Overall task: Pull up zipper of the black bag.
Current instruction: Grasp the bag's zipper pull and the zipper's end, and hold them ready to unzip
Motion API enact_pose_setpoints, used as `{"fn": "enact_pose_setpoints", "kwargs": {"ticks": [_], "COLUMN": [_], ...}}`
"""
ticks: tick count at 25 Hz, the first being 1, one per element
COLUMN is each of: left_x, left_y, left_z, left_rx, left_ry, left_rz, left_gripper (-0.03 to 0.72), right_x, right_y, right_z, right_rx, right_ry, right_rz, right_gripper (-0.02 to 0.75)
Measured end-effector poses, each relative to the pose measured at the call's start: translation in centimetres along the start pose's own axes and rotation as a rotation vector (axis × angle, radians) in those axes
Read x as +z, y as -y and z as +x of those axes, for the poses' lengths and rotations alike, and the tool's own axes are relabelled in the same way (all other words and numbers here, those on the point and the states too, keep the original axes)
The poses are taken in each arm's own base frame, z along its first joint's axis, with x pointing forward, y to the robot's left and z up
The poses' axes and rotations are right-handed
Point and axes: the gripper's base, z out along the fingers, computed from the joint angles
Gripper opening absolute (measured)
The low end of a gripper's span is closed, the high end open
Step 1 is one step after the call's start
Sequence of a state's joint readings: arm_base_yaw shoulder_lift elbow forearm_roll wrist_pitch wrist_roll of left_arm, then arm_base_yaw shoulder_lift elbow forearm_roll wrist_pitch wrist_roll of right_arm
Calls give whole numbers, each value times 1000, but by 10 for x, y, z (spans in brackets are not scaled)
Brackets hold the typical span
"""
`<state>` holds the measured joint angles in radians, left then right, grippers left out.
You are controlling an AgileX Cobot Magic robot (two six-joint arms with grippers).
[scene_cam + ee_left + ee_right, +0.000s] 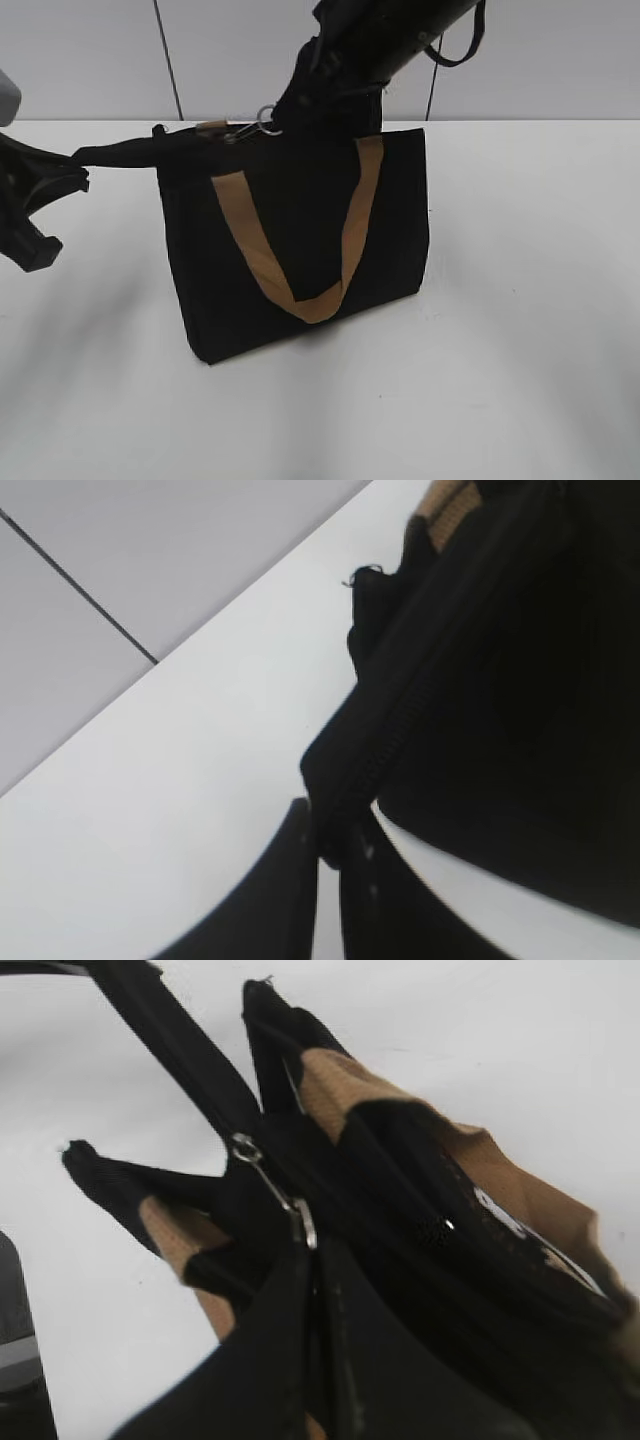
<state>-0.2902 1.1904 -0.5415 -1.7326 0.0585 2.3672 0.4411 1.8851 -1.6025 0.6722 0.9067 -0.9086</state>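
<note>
The black bag (300,240) stands upright on the white table, a tan handle (300,260) hanging down its front. My left gripper (75,165) is shut on the black zip tail (115,153) that sticks out from the bag's top left corner; the left wrist view shows the jaws (328,845) pinching this black tail (350,770). My right gripper (290,115) is at the bag's top edge, shut on the silver zipper pull (262,122). In the right wrist view the jaws (315,1255) clamp the ring tab of the zipper (275,1190) near the bag's (420,1260) end.
The white table (520,350) spreads around the bag. A grey panelled wall (550,60) rises behind it. A second tan handle (520,1200) lies across the far side of the bag's top.
</note>
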Motion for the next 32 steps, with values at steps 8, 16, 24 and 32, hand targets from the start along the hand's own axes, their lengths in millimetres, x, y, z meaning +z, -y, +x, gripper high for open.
{"fn": "enact_pose_setpoints", "kwargs": {"ticks": [8,16,24,32], "left_x": [0,0,0,0], "left_y": [-3,-3,-3,2], "left_z": [3,4,4,-1], "left_rx": [0,0,0,-4], "left_ry": [-33,-43,-43,24], "left_rz": [-32,-40,-40,25], "left_gripper": [24,24,24,72], "right_x": [-25,-41,-42,-61], "right_y": [43,66,66,61], "right_z": [20,35,37,31], "right_rx": [90,115,121,77], "right_ry": [4,-24,-31,-8], "right_rz": [80,142,131,170], "right_gripper": [-1,-1,-1,226]}}
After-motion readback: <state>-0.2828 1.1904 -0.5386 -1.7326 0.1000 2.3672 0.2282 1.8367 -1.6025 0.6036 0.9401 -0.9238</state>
